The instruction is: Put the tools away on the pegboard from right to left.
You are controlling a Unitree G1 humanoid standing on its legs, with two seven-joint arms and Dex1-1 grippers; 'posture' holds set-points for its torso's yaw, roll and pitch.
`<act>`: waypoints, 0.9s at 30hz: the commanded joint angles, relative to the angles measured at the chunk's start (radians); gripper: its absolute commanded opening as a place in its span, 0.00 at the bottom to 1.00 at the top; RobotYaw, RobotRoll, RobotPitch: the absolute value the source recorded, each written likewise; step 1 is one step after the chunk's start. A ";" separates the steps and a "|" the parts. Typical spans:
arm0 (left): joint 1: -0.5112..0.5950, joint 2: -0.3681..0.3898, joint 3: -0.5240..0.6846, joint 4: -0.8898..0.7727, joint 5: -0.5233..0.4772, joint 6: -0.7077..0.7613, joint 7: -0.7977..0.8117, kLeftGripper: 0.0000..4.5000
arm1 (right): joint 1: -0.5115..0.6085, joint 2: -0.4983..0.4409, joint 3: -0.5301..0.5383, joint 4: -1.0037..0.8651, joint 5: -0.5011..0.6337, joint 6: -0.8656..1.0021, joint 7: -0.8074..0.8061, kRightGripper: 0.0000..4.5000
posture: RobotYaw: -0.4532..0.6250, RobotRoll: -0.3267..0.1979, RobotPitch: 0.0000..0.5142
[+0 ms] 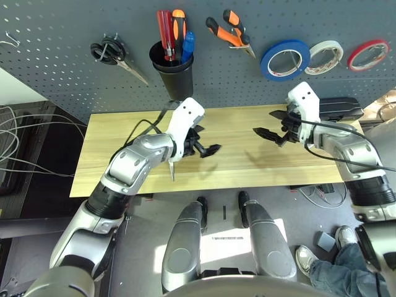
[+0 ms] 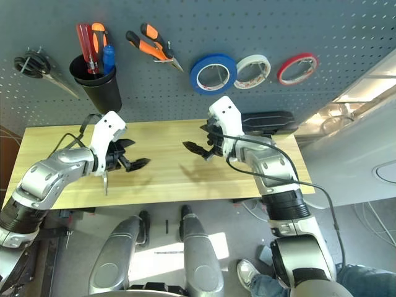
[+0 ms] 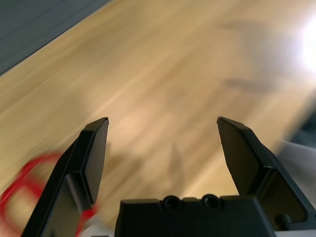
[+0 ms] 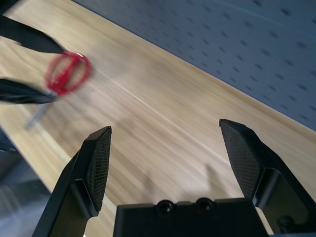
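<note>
Hovering over the wooden table [image 1: 247, 162], left gripper [image 1: 207, 148] and right gripper [image 1: 272, 127] both spread wide, holding nothing.

Silver forearms; black-fingered pincers [image 1: 207, 150]

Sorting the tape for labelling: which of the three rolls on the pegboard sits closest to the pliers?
The blue tape roll, leftmost of the three, hangs right beside the orange-and-black pliers; the white roll and red roll hang farther right.
</note>
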 commanded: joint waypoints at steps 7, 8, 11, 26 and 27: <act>0.037 -0.036 0.148 0.255 0.148 -0.037 0.188 0.99 | 0.014 0.041 0.081 -0.012 -0.018 -0.001 0.014 1.00 | 0.51 0.62 0.64; 0.038 -0.041 0.158 0.272 0.155 -0.039 0.198 0.99 | 0.013 0.047 0.086 -0.011 -0.022 -0.005 0.013 1.00 | 0.51 0.62 0.64; 0.032 -0.059 0.188 0.362 0.170 -0.099 0.214 0.99 | 0.006 0.072 0.094 -0.004 -0.029 -0.011 0.008 1.00 | 0.52 0.62 0.64; -0.122 -0.109 0.247 0.885 0.244 -0.431 0.259 0.99 | 0.003 0.128 0.111 -0.024 -0.035 -0.022 0.010 1.00 | 0.50 0.62 0.65; -0.127 -0.115 0.246 0.901 0.244 -0.433 0.247 0.99 | 0.002 0.127 0.110 -0.024 -0.036 -0.024 0.009 1.00 | 0.50 0.62 0.65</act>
